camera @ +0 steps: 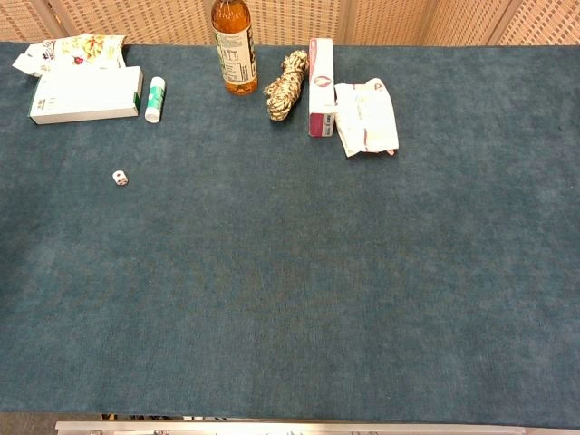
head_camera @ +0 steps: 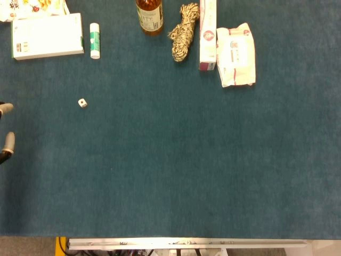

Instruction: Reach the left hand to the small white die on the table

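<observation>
The small white die point(head_camera: 82, 103) lies on the blue table cloth in the left half, also seen in the chest view point(camera: 120, 178). Only the tips of my left hand point(head_camera: 6, 140) show, at the far left edge of the head view. Its fingertips point(head_camera: 5, 108) are spread apart with nothing between them. They sit well left of the die and slightly nearer the front edge, not touching it. The chest view shows no hand. My right hand appears in neither view.
Along the back stand a white box point(head_camera: 47, 36), a white-and-green stick point(head_camera: 95, 40), a brown bottle point(head_camera: 149, 16), a rope bundle point(head_camera: 184, 32), a tall carton point(head_camera: 208, 34) and a wipes pack point(head_camera: 236, 55). A snack bag point(camera: 71, 50) lies at the back left.
</observation>
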